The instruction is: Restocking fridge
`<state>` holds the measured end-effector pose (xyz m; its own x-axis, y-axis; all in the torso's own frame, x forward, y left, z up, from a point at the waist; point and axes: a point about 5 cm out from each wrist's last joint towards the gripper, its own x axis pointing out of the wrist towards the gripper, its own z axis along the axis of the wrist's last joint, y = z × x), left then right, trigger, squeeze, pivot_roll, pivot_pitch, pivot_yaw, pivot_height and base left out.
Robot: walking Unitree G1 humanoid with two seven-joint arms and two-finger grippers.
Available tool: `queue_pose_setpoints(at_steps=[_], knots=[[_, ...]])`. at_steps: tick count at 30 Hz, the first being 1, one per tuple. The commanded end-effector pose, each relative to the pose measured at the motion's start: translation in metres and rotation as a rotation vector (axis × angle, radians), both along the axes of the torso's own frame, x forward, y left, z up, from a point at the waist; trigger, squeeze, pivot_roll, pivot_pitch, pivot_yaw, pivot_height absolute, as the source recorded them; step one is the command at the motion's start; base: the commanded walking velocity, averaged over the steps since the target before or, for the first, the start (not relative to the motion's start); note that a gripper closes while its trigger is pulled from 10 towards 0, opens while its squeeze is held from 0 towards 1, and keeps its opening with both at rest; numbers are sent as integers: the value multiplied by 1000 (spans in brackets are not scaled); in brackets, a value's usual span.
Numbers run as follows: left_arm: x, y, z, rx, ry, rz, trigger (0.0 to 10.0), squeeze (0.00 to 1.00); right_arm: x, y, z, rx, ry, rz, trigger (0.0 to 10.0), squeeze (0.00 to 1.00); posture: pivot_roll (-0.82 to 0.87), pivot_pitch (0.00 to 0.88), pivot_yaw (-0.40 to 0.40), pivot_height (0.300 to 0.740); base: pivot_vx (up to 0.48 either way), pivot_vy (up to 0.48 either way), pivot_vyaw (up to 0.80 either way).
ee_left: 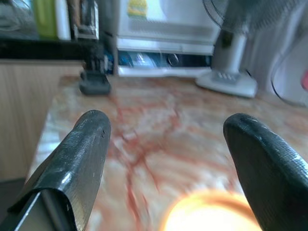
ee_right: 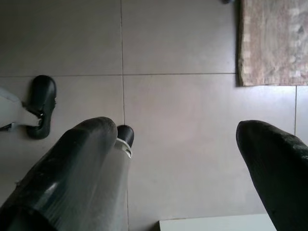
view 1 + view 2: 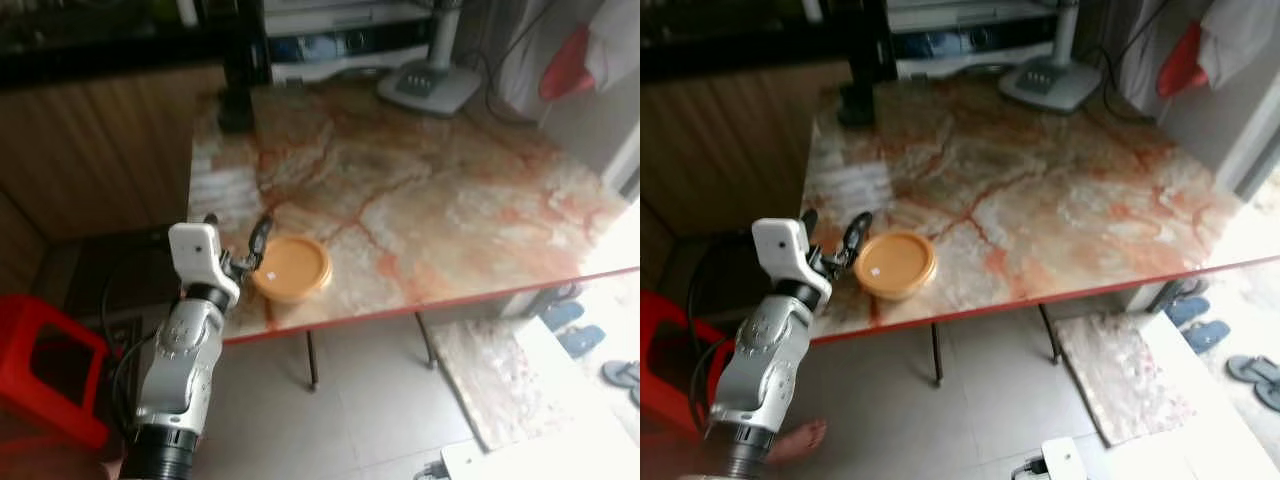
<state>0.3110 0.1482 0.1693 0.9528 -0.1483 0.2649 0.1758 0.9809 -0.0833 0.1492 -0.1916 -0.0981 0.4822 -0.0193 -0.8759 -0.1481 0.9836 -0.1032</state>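
Your left gripper (image 3: 236, 246) hovered at the table's near-left corner, fingers spread, one fingertip just beside the orange lidded container (image 3: 291, 268). That container sat on the marble table (image 3: 440, 210) near its red front edge. Your right gripper (image 2: 175, 163) hung fingers apart over the tiled floor (image 2: 183, 43).

A marble-patterned table (image 3: 430, 210) extends ahead of the left gripper (image 3: 236, 243), with a fan base (image 3: 430, 85) at its far edge, a red stool (image 3: 45, 365) behind-left, and slippers (image 3: 570, 325) far right.
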Motion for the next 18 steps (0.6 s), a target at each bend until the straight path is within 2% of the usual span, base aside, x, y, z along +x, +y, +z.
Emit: queue_pose_setpoints(at_steps=[1, 4, 6, 9, 12, 18], knots=[[-1, 7, -6, -7, 39, 5, 10000, 0, 2, 9, 0, 15, -7, 19, 10000, 0, 139, 85, -15, 740, 0, 0, 0], [-2, 5, -11, -52, 82, -20, 10000, 0, 2, 9, 0, 15, -7, 20, 10000, 0, 138, 87, -19, 740, 0, 0, 0], [-2, 3, -19, -140, 149, -56, 10000, 0, 1, 7, 0, 13, -5, 21, 10000, 0, 138, 90, -20, 740, 0, 0, 0], [-2, 4, -23, -195, 180, -76, 10000, 0, 0, 5, -1, 10, -3, 22, 10000, 0, 139, 88, -22, 740, 0, 0, 0], [-5, 2, -24, -268, 208, -148, 10000, 0, -1, 3, -1, 7, -2, 23, 10000, 0, 137, 90, -22, 740, 0, 0, 0], [-11, 10, -22, -311, 199, -135, 10000, 0, -3, 4, -1, 7, -2, 20, 10000, 0, 135, 92, -22, 740, 0, 0, 0]])
